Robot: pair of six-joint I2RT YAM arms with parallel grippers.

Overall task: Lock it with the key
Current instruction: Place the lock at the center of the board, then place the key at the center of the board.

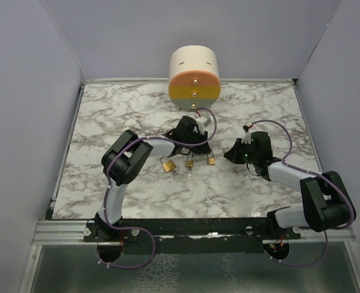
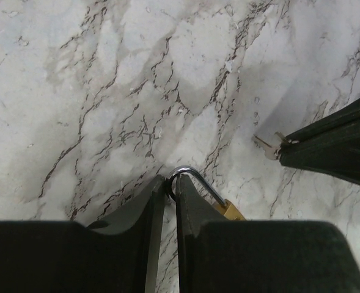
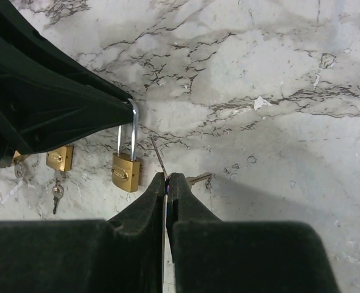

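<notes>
Closest to the lens in the right wrist view were the right end effector's two dark fingers, pressed fully together on the key, with its long thin blade poking out up and to the left of the tips and a stub of it to the right. My guess is it was pinched that way so the blade would be clear to go in.

The padlock sat just left of centre in that frame, brass body down on the marble worktop. The left end effector was nearly closed, pinching the top of its shackle. That looked like the point: hold the lock steady so the other arm has something to push against. Key and lock were near each other but not touching, and I couldn't make out the keyhole.

Clutter-wise, two more padlocks lay at the left edge of the frame, one with a small key dangling from it. They were close enough to the held lock to get bumped. A cream drum stood at top centre of the overhead view, well out of the way.
</notes>
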